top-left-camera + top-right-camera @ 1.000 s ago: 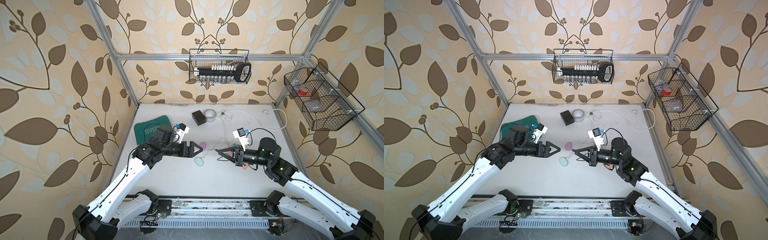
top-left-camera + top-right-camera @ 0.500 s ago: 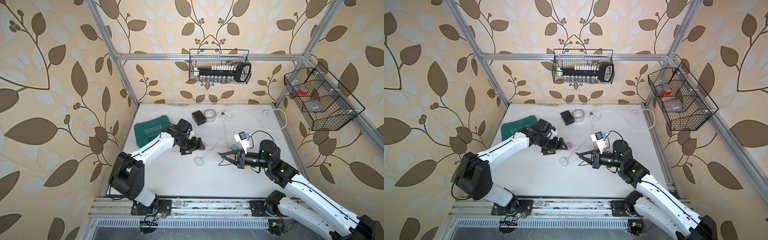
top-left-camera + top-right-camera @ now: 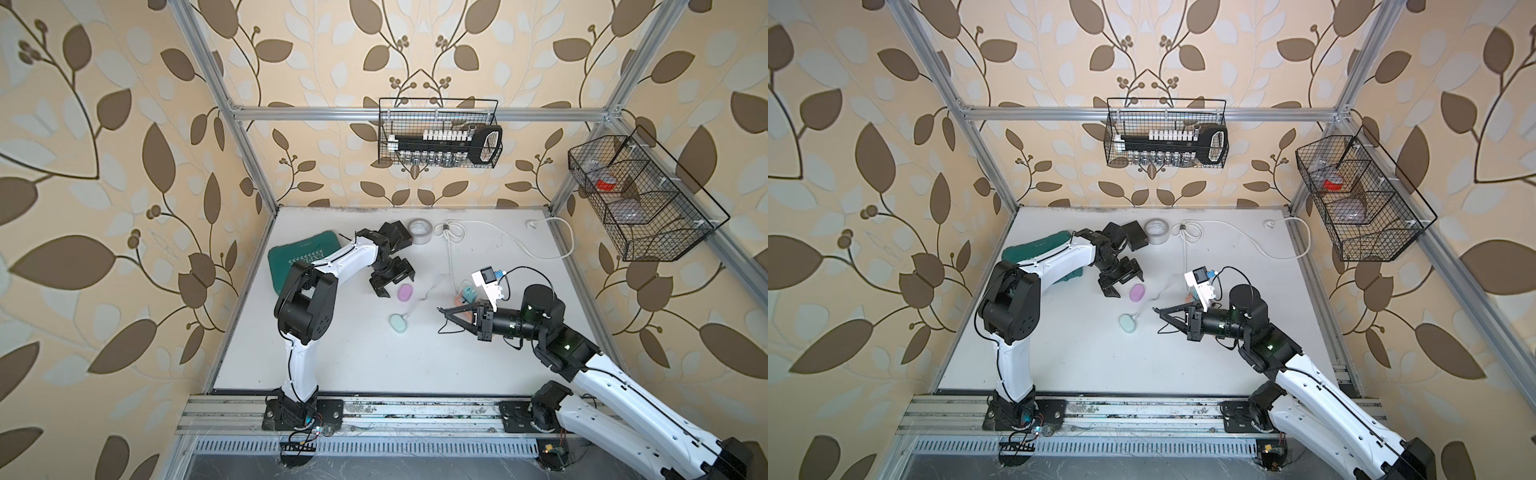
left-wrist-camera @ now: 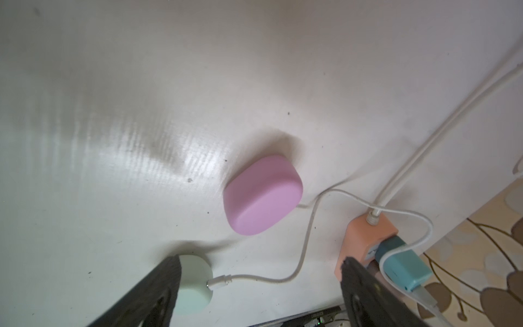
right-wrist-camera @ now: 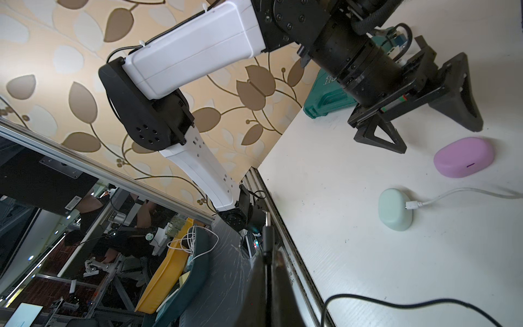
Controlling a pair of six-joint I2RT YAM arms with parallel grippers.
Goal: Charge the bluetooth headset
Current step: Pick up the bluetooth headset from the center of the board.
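The left gripper (image 3: 395, 286) hangs, jaws spread, just beside the lilac oval plastic earbud case (image 3: 404, 293) on the white tabletop (image 3: 353, 357), while the right gripper (image 3: 444, 310), pressed together, pinches a black cable plug (image 5: 267, 228) near the mint-green earbud case (image 3: 398, 323), which has a white cable (image 5: 414, 204) plugged in.

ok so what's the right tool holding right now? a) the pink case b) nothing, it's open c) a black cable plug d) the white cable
c: the right tool is shut on the black cable plug, which sticks out past its tips; the pink case lies apart from it.
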